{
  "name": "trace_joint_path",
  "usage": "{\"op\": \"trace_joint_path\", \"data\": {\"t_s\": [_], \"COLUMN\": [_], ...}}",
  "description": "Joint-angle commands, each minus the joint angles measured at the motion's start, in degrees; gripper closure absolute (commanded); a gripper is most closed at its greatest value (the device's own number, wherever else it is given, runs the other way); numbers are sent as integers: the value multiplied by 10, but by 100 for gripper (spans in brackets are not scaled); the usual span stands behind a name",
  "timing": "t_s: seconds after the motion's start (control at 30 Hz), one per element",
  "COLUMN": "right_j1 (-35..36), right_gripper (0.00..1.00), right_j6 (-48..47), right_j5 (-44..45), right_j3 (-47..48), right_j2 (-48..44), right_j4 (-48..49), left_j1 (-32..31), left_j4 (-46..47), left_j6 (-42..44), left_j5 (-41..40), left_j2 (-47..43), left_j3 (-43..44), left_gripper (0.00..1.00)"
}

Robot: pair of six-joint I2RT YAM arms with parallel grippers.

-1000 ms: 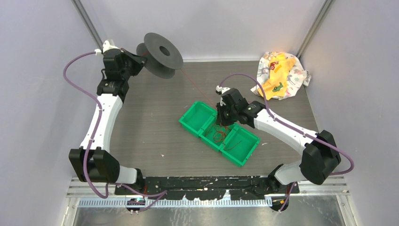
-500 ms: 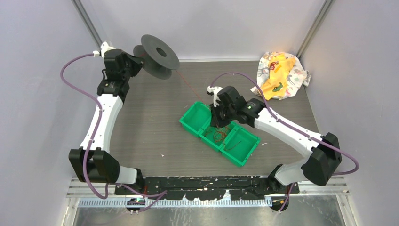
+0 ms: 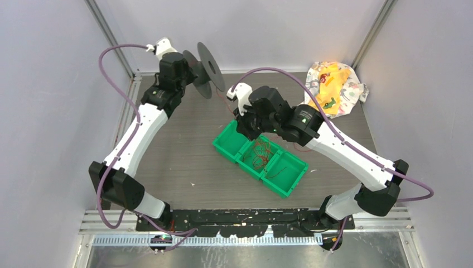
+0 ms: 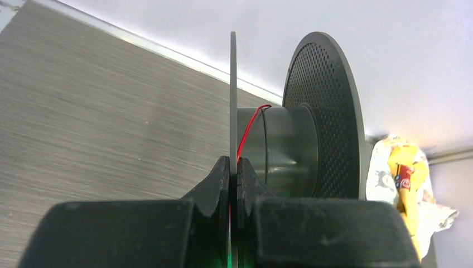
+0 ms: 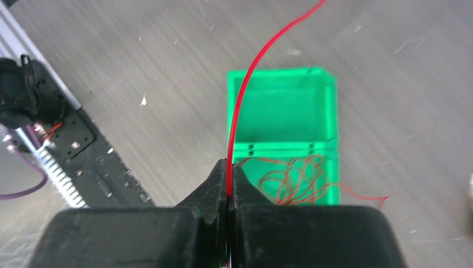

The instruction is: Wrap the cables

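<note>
While left fingers (image 4: 219, 180) clamp the spool (image 4: 323, 111) — red cable (image 5: 246, 84) pinched between closed right fingers (image 5: 214, 185)

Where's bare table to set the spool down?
Free: bare table left of the green tray, up to the left arm; also the near strip between tray and base rail. Crowded: back middle, where spool, right end effector and red wire meet. A cloth fills the back right corner.

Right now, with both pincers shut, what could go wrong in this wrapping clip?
The left pincer grips the spool only by its thin flange, so it may twist loose. The red wire in the right pincer could slip or snap. The loops in the green tray might snag.
</note>
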Motion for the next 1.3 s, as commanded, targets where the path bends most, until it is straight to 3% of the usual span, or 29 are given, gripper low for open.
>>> {"op": "trace_joint_path", "data": {"t_s": [0.0, 0.17, 0.37, 0.67, 1.13, 1.27], "right_j1": [1, 0, -29, -128, -273, -290], "right_gripper": [100, 100, 100, 100, 100, 91], "right_j6": [-91, -172, -221, -188, -116, -105], "right_j5": [68, 157, 193, 136, 57, 49], "right_j3": [70, 99, 128, 139, 114, 82], "right_j2": [4, 4, 25, 39, 54, 40], "right_j4": [-2, 44, 87, 145, 162, 151], "left_j1": [-57, -87, -110, -122, -119, -110], "left_j4": [20, -7, -16, -50, -210, -235], "left_j6": [89, 138, 184, 260, 415, 422], "left_j5": [-31, 14, 75, 192, 489, 522], "left_j2": [31, 67, 81, 79, 44, 19], "left_j3": [67, 90, 94, 104, 165, 200], "left_gripper": [100, 100, 100, 100, 100, 100]}}
